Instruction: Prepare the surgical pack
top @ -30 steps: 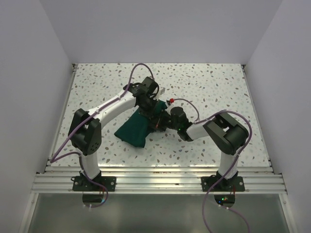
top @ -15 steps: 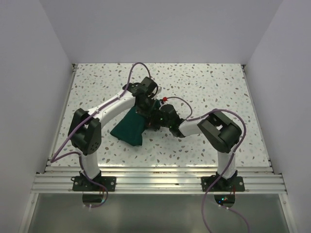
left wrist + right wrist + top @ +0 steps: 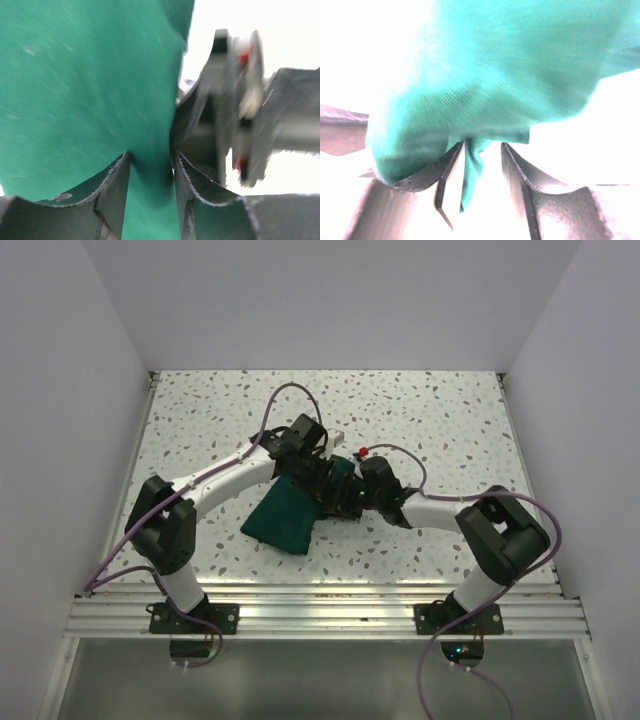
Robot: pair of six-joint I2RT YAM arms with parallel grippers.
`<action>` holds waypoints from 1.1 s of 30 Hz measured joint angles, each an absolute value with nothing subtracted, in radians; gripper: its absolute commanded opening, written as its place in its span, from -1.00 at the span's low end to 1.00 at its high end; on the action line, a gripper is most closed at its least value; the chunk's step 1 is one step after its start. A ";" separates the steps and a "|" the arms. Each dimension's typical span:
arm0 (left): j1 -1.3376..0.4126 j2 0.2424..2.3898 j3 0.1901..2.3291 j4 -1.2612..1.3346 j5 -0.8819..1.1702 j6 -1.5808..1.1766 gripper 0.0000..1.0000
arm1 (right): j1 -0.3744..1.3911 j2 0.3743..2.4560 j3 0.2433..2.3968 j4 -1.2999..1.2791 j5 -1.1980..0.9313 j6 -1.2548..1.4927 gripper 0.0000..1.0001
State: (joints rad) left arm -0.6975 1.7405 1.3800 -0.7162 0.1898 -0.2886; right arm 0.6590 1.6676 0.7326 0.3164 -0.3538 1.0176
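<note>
Green drape [image 3: 280, 525] loose between left hand's open fingers, bunched at right hand [image 3: 482, 147].

Speckled white tabletop [image 3: 430, 410], plain white walls [image 3: 60, 390] on three sides, aluminium rail [image 3: 330, 615] along the near edge.

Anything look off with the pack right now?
The green drape lies diagonal and bunched on the table, not squared. The left gripper has its jaws parted around a loose fold; the right gripper has only a loose fold between parted jaws.
</note>
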 measured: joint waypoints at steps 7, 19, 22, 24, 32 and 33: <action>-0.712 1.689 1.327 -0.713 0.249 -0.305 -0.10 | 0.522 1.493 0.712 0.099 -0.375 0.913 -0.21; -0.717 1.637 1.269 -0.560 0.343 -0.363 -0.25 | 0.305 1.435 0.831 -0.189 -0.450 0.755 -0.65; -0.720 1.658 1.245 -0.519 0.373 -0.375 -0.28 | 0.270 1.456 0.935 -0.228 -0.484 0.727 -0.68; -0.724 1.680 1.217 -0.490 0.389 -0.378 -0.28 | 0.263 1.489 1.012 -0.233 -0.511 0.713 -0.69; -0.731 1.724 1.052 -0.421 0.423 -0.382 -0.29 | 0.269 1.663 1.185 -0.171 -0.662 0.722 -0.72; -0.731 1.724 1.039 -0.413 0.427 -0.382 -0.29 | 0.272 1.696 1.196 -0.165 -0.683 0.723 -0.73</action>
State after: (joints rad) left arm -0.7307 1.7241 1.0393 -0.4133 0.4274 -0.3820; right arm 0.2722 1.6962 1.1965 -0.1650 -0.6830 0.7231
